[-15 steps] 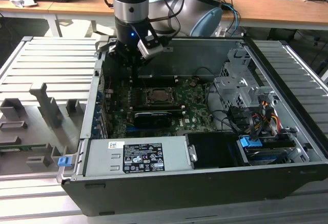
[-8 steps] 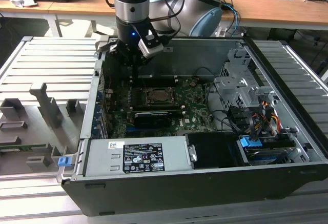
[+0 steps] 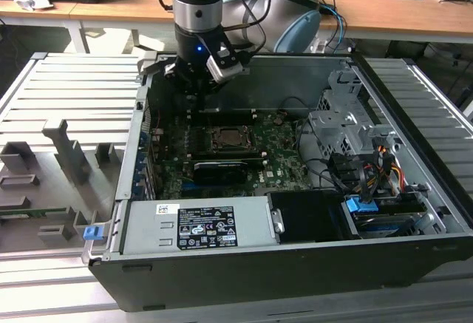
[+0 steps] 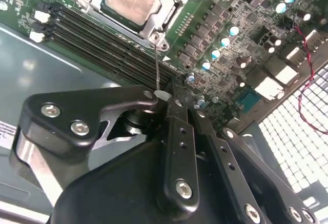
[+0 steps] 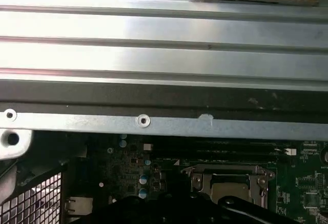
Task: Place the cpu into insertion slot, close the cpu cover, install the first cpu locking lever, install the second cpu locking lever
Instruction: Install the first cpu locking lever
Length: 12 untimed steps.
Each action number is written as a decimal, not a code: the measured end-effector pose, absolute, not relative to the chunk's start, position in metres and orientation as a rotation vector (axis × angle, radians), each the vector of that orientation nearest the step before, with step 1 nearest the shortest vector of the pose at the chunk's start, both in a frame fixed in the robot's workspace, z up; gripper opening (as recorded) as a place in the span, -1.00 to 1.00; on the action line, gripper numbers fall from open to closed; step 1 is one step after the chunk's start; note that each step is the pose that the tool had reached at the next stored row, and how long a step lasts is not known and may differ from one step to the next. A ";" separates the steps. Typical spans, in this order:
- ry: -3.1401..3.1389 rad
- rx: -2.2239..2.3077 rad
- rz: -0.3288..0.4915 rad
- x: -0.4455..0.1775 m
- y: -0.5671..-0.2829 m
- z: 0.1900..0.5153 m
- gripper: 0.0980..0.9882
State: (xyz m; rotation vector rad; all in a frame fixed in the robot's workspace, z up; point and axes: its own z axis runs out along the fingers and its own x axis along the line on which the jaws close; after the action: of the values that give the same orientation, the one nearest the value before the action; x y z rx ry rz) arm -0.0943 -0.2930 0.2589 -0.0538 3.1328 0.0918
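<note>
Open computer case (image 3: 244, 279), motherboard (image 3: 284, 157) exposed. Mid-board, cpu (image 3: 225, 140) sits in socket; dull silvery top clear in second wrist view. Around chip, cpu cover (image 4: 147, 30) lies down flat. In exterior view, gripper (image 3: 194, 83) low inside case near rear wall, 11 o'clock from cpu. Pincer drawn together (image 4: 174, 93). Thin wire lever (image 4: 157, 67) runs from socket corner to pincer tip; whether clamped on it, cannot tell. Dark memory slots (image 4: 102, 39) between socket and gripper. Exterior view: long black card (image 3: 220, 169) at 6 o'clock from cpu.
</note>
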 end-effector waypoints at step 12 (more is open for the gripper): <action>3.133 -0.054 0.074 -0.081 -0.293 0.257 -0.98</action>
State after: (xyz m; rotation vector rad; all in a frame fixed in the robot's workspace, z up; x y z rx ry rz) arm -0.0811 -0.2930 0.2573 -0.0537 3.1335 0.0742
